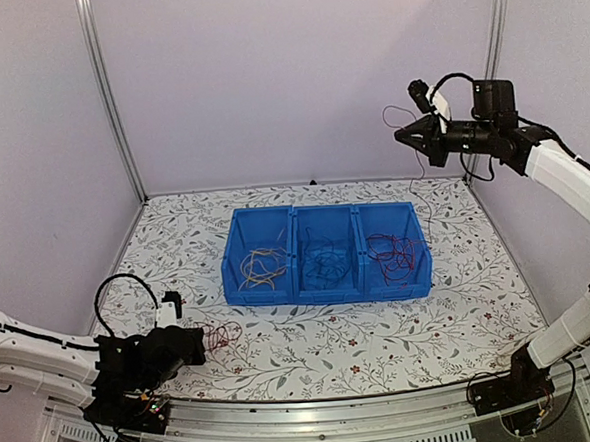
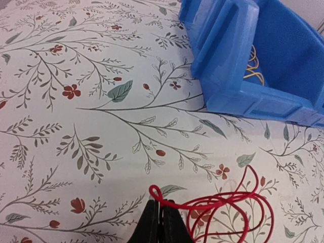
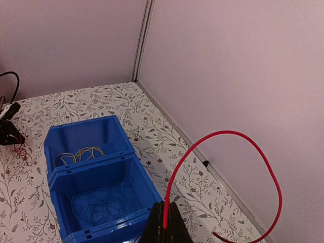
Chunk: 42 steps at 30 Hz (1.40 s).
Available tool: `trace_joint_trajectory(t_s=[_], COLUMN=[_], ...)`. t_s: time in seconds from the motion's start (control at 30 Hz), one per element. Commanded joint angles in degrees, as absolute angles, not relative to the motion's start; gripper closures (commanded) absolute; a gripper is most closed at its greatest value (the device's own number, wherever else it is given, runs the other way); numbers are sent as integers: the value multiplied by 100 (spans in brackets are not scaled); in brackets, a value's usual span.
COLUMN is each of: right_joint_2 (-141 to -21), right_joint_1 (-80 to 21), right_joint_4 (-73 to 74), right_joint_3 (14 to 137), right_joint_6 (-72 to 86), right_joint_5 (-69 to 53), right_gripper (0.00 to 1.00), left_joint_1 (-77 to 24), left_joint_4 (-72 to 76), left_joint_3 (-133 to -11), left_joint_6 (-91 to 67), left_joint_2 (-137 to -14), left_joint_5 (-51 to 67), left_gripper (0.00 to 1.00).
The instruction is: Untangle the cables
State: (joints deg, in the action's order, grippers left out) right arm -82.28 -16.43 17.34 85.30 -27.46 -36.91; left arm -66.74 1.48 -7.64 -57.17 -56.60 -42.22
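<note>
A blue three-compartment bin (image 1: 326, 251) holds yellow-tan wires (image 1: 262, 268) on the left, dark blue wires (image 1: 325, 259) in the middle and red wires (image 1: 392, 255) on the right. My left gripper (image 1: 197, 344) is low over the table, shut on a loopy red wire (image 2: 228, 202) lying in front of the bin; its tips (image 2: 161, 205) pinch a small loop. My right gripper (image 1: 400, 134) is raised high at the back right, shut on one red wire (image 3: 228, 134) that arcs up and hangs down (image 1: 420, 188) toward the bin's right end.
The floral tablecloth (image 1: 382, 336) covers the table. Plain walls stand close on three sides, with metal posts (image 1: 107, 92) in the back corners. The bin's corner (image 2: 238, 76) lies just ahead and right of the left gripper. A metal rail (image 1: 317, 420) runs along the near edge.
</note>
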Motion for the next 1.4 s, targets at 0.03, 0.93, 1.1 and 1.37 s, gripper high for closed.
trace_joint_trajectory(t_s=[0.03,0.93,1.1,1.37], right_joint_2=[-8174,-8340,-8732,-8900], right_joint_1=[-1626,-2160,-2153,-2154], right_joint_4=[1263,1614,1802,1613], right_joint_3=[7508,7988,7886,7241], right_joint_6=[-2480,-2353,-2485,-2516], right_joint_5=[-4060,-4746,-5091,-5187], right_gripper=[100,100,100,100], left_joint_1=[-6602,-6601,-6601,-6601], left_joint_4=[239,681,915,903], left_joint_3=[-665,-578,-518,-521], left_joint_6=[-5635,-5696,-5670,-5769], left_joint_2=[-5509,-5810,-5870,-6055], left_joint_5=[-4235,-4096,-4122,-4069], left_gripper=[100,100,100,100])
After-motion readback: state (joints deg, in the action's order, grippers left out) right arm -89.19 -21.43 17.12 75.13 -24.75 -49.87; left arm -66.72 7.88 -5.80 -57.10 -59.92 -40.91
